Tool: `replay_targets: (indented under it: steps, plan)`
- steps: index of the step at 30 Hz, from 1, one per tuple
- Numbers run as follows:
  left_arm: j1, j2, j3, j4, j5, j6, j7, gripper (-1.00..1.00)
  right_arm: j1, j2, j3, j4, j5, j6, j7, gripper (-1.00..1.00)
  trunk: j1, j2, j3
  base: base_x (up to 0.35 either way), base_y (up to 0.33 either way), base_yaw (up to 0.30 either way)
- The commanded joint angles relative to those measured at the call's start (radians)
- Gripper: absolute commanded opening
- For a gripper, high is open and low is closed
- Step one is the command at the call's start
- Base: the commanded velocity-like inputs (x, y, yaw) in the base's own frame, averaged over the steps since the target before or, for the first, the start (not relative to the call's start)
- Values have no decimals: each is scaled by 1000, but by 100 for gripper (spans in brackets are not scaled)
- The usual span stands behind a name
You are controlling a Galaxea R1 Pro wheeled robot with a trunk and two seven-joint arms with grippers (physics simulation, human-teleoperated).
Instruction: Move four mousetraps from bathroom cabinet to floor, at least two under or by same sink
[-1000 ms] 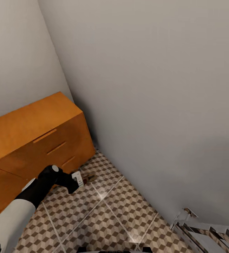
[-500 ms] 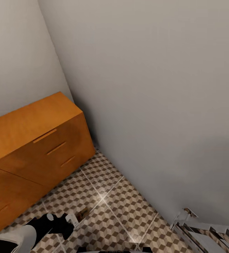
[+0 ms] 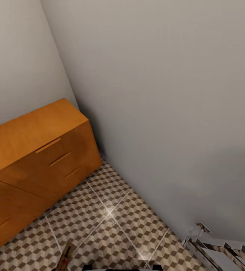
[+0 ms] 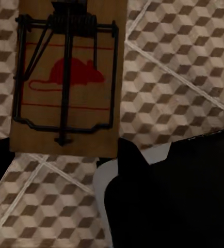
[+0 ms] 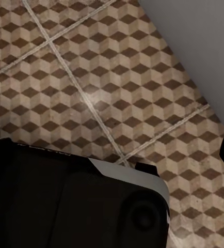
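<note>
Mousetrap (image 4: 68,77) fills the upper left of the left wrist frame, apparently gripped by the left tool above the bathroom floor (image 3: 111,222); a loose pinch could drop it short of the sink

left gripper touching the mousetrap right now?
Cannot tell. In the left wrist view the mousetrap sits over the bathroom floor and its near edge meets dark gripper parts, but neither contact nor a gap shows plainly.
</note>
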Motion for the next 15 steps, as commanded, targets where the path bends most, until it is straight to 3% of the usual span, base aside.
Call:
replay_targets:
  steps: [1,3,6,8,11,15]
  plan:
    - [20,1,-5,4,47,-31,9,-100,-1,1,9,0,-6,-3,-5,100,1,-2,-1,0,0,0]
    - [45,2,-5,4,115,-63,16,-100,-1,1,9,-1,-6,-4,-7,100,1,-2,-1,0,0,0]
    - [74,2,-5,4,262,-145,22,-100,-1,1,9,-3,-6,-4,-9,100,1,-2,-1,0,0,0]
    - [88,3,-4,5,318,-193,24,-100,-1,1,8,-4,-6,-4,-10,100,1,-2,-1,0,0,0]
    - [107,3,-4,5,345,-219,29,-100,-1,1,8,-11,-5,-6,-11,100,1,-2,-1,0,0,0]
    - [127,3,-4,5,356,-253,33,-100,-1,1,8,-55,-4,-7,-19,100,1,-2,-1,0,0,0]
